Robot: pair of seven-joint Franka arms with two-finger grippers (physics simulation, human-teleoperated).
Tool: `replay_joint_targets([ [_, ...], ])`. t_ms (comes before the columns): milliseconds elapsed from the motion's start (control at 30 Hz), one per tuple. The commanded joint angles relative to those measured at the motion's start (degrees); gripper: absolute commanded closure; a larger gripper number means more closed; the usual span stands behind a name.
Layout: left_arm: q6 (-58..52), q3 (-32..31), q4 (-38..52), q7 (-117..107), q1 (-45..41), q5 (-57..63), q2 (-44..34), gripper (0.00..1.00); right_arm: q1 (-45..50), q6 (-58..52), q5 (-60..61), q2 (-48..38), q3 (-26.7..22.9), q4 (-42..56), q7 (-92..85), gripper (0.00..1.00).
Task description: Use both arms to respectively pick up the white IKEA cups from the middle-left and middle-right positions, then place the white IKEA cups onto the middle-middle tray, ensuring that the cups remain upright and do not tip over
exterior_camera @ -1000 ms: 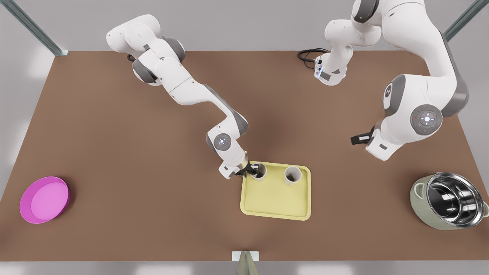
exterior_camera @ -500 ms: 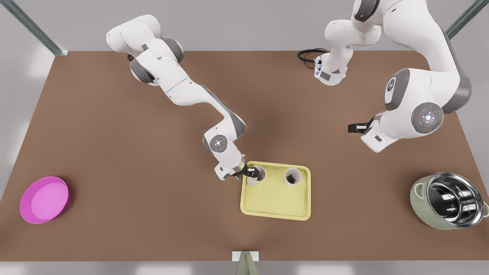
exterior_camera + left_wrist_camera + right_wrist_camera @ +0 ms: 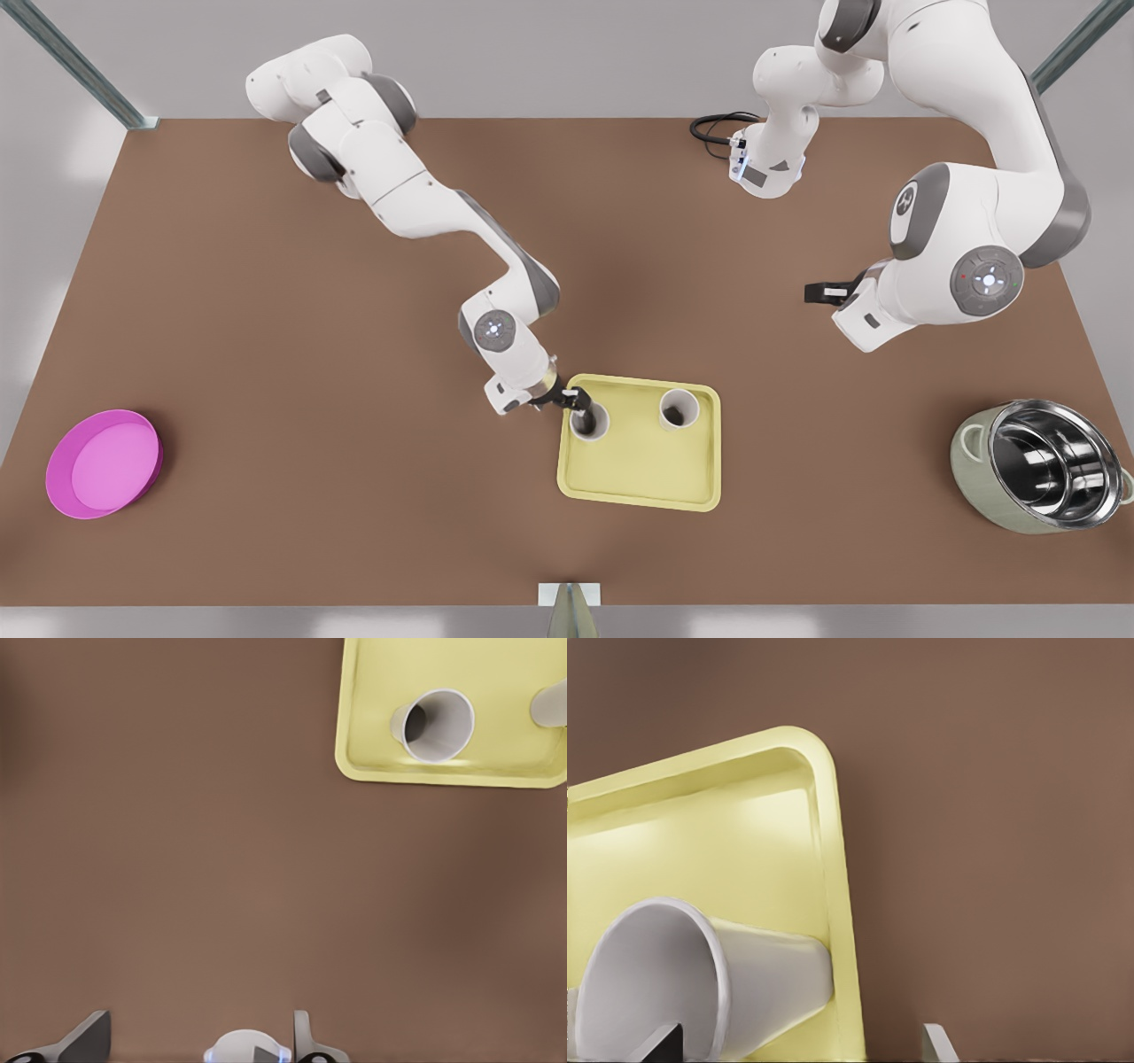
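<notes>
On the front view's left, the right gripper [image 3: 580, 406] sat at the rim of one white cup [image 3: 592, 424] on the tray [image 3: 638, 478], fingers spread and not clamping it. The second cup [image 3: 679, 408] stood upright beside it. Rightward, the left gripper [image 3: 817, 291] hovered over the table [image 3: 266, 399], fingers apart, empty

The right gripper [image 3: 578, 406] crowded the near white cup [image 3: 591, 422] at the tray's [image 3: 638, 483] corner. The second cup [image 3: 679, 409] stood unobstructed. Bare table [image 3: 354, 487] lay free around the left gripper [image 3: 819, 291].
</notes>
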Motion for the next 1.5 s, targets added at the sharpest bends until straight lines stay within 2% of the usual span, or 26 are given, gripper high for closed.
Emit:
replay_joint_targets([
  [0,-0.02,-0.01,0.07,2.28,0.00,0.00,0.03,0.00,0.02,-0.68,0.13,-2.24,0.10,-2.61,-3.38,0.00],
  [100,-0.02,-0.01,-0.02,2.28,0.00,0.08,0.12,0.00,-0.68,-3.31,0.13,-6.81,0.18,-4.81,-7.95,0.00],
  [167,-0.02,-0.01,0.07,2.28,0.00,0.08,0.12,0.00,-5.07,-16.49,-0.05,-12.43,-0.17,-3.14,-17.52,0.00],
  [233,-0.02,-0.01,0.07,2.28,0.00,0.08,0.12,0.00,-18.70,-33.98,-0.13,-13.23,-0.08,2.57,-41.60,0.00],
  [267,-0.11,-0.01,-0.02,2.28,0.00,0.08,0.12,0.00,-21.24,-40.30,-7.56,-13.58,-1.57,2.67,-43.11,0.00],
  [300,-0.11,-0.01,0.07,2.28,-0.08,0.09,0.12,0.00,-22.22,-42.61,-18.85,-14.28,-1.57,2.93,-47.31,0.00],
  [367,-0.20,-0.10,0.07,2.19,-0.09,0.08,0.03,0.00,-24.06,-50.25,-14.02,-21.22,-1.75,8.29,-50.31,0.00],
  [400,-0.28,-0.10,0.07,2.19,-0.09,0.17,0.03,0.00,-25.12,-52.36,-14.46,-26.49,-1.66,7.50,-50.31,0.00],
  [467,-0.28,-0.10,0.07,2.28,-0.09,0.17,0.03,0.00,-25.21,-52.80,-14.20,-36.16,-2.45,-0.84,-50.23,0.00],
  [533,-0.28,-0.10,0.07,2.28,-0.17,0.26,0.03,0.00,-25.73,-52.80,-13.67,-39.77,-2.54,-5.42,-49.70,0.00],
  [733,-0.28,-0.10,-0.02,2.19,-0.26,0.26,0.03,0.00,-26.44,-52.10,-13.67,-36.34,-3.15,-8.58,-47.24,0.00],
  [1467,-0.37,-0.10,-0.20,2.19,-0.26,0.08,0.12,0.00,-27.05,-52.19,-12.53,-39.24,-3.33,-8.50,-48.12,0.00],
])
